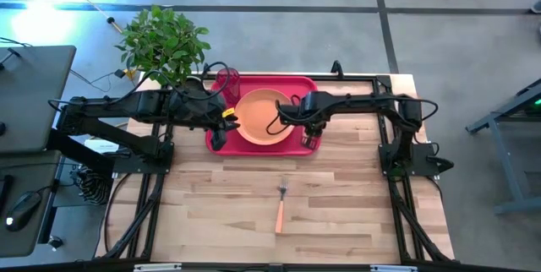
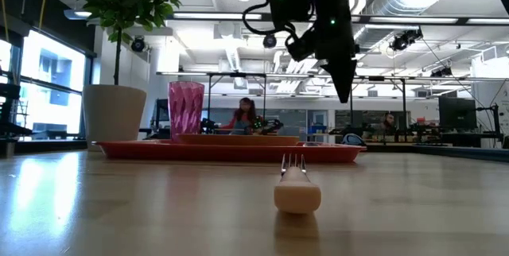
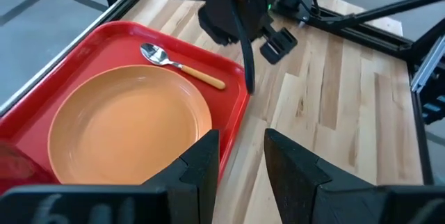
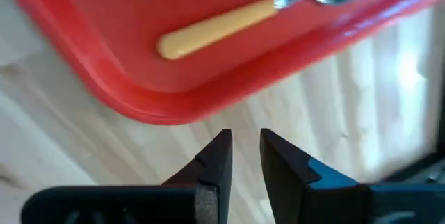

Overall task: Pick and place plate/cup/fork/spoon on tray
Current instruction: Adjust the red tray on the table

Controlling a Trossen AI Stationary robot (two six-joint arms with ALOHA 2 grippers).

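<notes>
In the overhead picture we saw the red tray [image 1: 254, 84] lying at the upper middle of the frame, at the far edge of the wooden table [image 1: 338, 196]. The orange plate [image 1: 260, 118] sat in the tray's centre and the cup [image 1: 226, 82] stood in its upper-left corner. The spoon [image 3: 182, 67] lay inside the tray just beside the plate, on the tray's right side in the overhead frame, bowl end away from the near rim.

The right gripper [image 1: 311, 131] hung over the tray's lower-right corner. In its own wrist picture we found its fingers [image 4: 217, 160] slightly apart and holding nothing, with the tray's rim and the spoon's handle [image 4: 215, 26] just above them in the frame. The left gripper [image 1: 218, 135] hovered at the tray's lower-left corner, its fingers [image 3: 201, 165] parted and empty, over the tray edge next to the plate.

The fork [image 1: 281, 204] lay alone on the bare table at lower centre of the overhead frame, well apart from both grippers and the tray, tines towards the tray. A potted plant [image 1: 165, 44] stood at the tray's upper left
</notes>
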